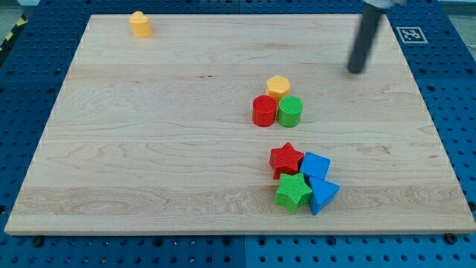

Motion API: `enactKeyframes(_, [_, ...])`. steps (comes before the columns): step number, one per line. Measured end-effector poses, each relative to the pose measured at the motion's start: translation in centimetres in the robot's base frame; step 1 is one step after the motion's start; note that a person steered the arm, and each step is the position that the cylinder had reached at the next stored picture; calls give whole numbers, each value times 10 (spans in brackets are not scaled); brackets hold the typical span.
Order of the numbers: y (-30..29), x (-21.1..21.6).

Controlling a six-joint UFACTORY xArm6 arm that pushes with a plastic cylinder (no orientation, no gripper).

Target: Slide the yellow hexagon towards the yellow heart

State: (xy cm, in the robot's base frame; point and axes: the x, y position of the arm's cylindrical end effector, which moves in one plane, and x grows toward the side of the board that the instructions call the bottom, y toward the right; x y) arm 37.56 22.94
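Currently the approach step is judged in hand: on the light wooden board [149, 149], my tip [357, 71] is seen well right of the small yellow hexagon block [278, 86], no gripper fitted. A leftward push toward the yellow heart block [140, 24] is needed. Counted: two yellow, two red, two green, two blue.

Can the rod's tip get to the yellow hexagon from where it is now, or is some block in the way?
Probably yes. My tip stands to the view's upper right of the yellow hexagon, with only bare board between them. The red cylinder and green cylinder sit against the hexagon's lower side, away from that approach.
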Motion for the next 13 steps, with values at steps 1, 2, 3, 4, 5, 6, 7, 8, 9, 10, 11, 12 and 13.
enactKeyframes(1, [14, 64])
enactKeyframes(2, [-27, 89])
enactKeyframes(3, [-112, 73])
enactKeyframes(4, [-188, 48])
enactKeyframes(5, [-203, 34])
enactKeyframes(6, [-149, 37])
enactKeyframes(7, [-108, 37])
enactKeyframes(8, [-146, 16])
enactKeyframes(9, [-227, 3])
enactKeyframes(10, [-229, 2])
enactKeyframes(11, [-225, -10])
enactKeyframes(12, [-253, -35])
enactKeyframes(13, [-240, -35])
